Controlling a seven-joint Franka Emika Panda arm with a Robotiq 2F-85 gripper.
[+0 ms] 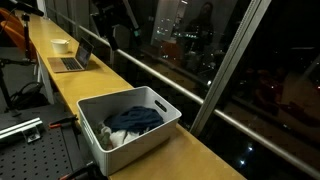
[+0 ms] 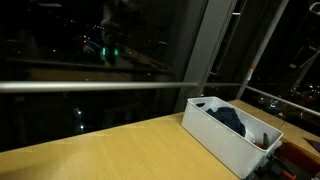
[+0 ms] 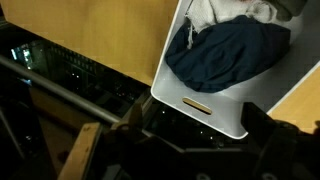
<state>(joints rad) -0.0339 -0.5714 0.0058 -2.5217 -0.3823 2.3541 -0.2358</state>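
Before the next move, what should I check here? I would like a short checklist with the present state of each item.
1. The gripper is open, nothing between the jaws: ok.
2. The blue cloth lies inside the white bin: ok.
3. The white cloth lies in the bin beside the blue cloth: ok.
4. The bin stands upright on the wooden counter: ok.
5. Height of the gripper above the bin: cannot tell.
6. The laptop and the cup stand far from the bin: ok.

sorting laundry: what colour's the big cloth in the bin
The cloth is dark navy, clearest in the wrist view.
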